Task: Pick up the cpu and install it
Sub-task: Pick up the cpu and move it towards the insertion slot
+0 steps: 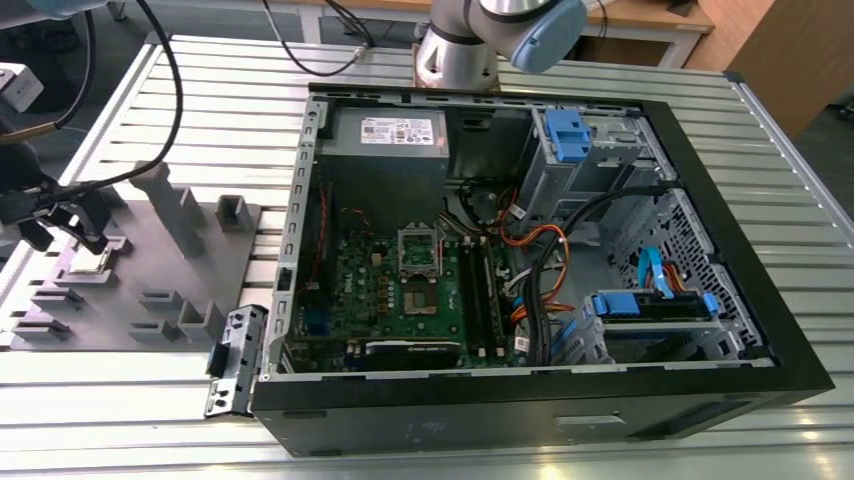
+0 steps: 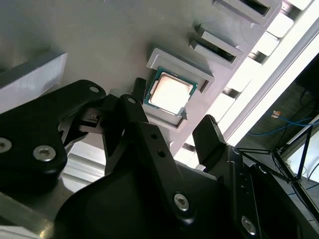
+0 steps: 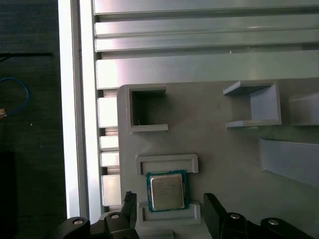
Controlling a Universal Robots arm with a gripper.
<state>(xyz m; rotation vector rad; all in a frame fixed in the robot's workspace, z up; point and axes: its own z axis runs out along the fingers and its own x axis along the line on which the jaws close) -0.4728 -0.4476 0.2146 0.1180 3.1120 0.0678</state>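
The cpu (image 3: pixel 167 190) is a small square chip with a dull silver top and a thin green rim. It lies flat in a shallow grey holder on the grey fixture plate (image 1: pixel 160 275), also seen in the second wrist view (image 2: pixel 169 92). My gripper (image 3: pixel 169 201) hovers just above it, open, with one black finger (image 2: pixel 135 99) on each side of the chip and nothing held. In the exterior view the gripper (image 1: pixel 67 238) is at the far left over the plate, and the cpu (image 1: pixel 91 263) shows as a pale glint under it. The green motherboard (image 1: pixel 400 295) with its open socket (image 1: pixel 418 250) lies inside the computer case.
The open black computer case (image 1: pixel 747 300) fills the exterior view's right, with orange and black cables (image 1: pixel 541 270) and blue drive brackets (image 1: pixel 567 135). Upright grey blocks (image 1: pixel 174 215) stand on the fixture plate. A metal bracket (image 1: pixel 234 360) lies beside the case on the slatted aluminium table (image 1: pixel 200 80).
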